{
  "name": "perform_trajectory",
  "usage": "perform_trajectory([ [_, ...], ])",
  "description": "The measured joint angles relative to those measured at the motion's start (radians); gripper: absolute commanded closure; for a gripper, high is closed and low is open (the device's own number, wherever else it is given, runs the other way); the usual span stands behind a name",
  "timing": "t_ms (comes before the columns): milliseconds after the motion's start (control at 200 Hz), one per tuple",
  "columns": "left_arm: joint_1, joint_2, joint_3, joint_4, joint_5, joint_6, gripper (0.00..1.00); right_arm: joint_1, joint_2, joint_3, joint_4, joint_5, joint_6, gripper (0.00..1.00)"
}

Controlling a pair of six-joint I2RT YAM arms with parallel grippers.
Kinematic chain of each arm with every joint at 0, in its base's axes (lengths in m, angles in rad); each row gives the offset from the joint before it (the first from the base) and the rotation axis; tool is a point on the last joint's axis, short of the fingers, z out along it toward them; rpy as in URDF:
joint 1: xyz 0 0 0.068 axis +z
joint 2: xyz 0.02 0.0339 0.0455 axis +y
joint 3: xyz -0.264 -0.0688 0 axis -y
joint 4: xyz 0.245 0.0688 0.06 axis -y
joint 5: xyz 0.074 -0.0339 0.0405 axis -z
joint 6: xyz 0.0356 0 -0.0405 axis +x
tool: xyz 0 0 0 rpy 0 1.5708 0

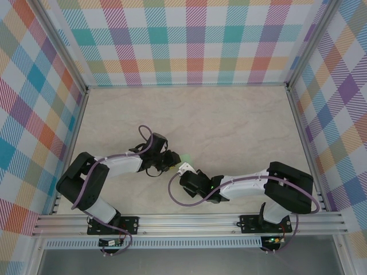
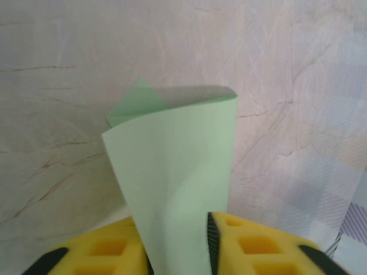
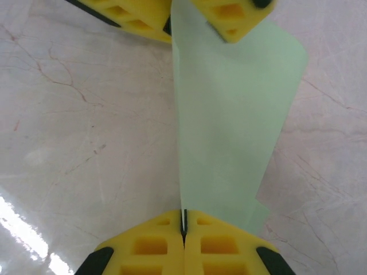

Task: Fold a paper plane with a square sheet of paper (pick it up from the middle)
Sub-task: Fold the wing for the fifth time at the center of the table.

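Across the table (image 1: 229,114), both arms reach toward the near middle, wrists almost meeting: left arm (image 1: 109,169) from the left, right arm (image 1: 252,186) from the right. Right gripper (image 3: 183,220) clamped tight on one edge of the sheet (image 3: 229,114), jaws flush with the paper pinched between. Left gripper (image 2: 178,223) parted, jaws either side of the opposite end, not visibly pressing. Sheet spanning between the two, doubled loosely into a curved flap, a small green corner poking out behind in the left wrist view; resting on the table or not, hard to say. Likely mid-fold, a handover, crease not yet pressed flat. Next, probably: draw the left clear or re-grip, then lay the flap down and flatten the crease without slipping the thin paper.
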Motion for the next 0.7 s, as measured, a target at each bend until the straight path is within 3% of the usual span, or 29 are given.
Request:
perform_trajectory([
  [235,0.000,-0.031,0.044,-0.082,-0.033,0.012,0.56,-0.039,-0.055,-0.042,0.056,-0.092,0.008,0.99],
  [335,0.000,-0.018,0.058,-0.121,-0.040,0.014,0.64,-0.044,-0.056,-0.045,0.072,-0.105,0.011,0.97],
  [530,0.000,0.020,0.090,-0.185,-0.056,0.016,0.92,-0.044,-0.056,-0.047,0.078,-0.118,0.014,0.87],
  [705,0.000,0.026,0.114,-0.217,-0.072,0.020,0.97,-0.044,-0.056,-0.058,0.072,-0.118,0.015,0.83],
])
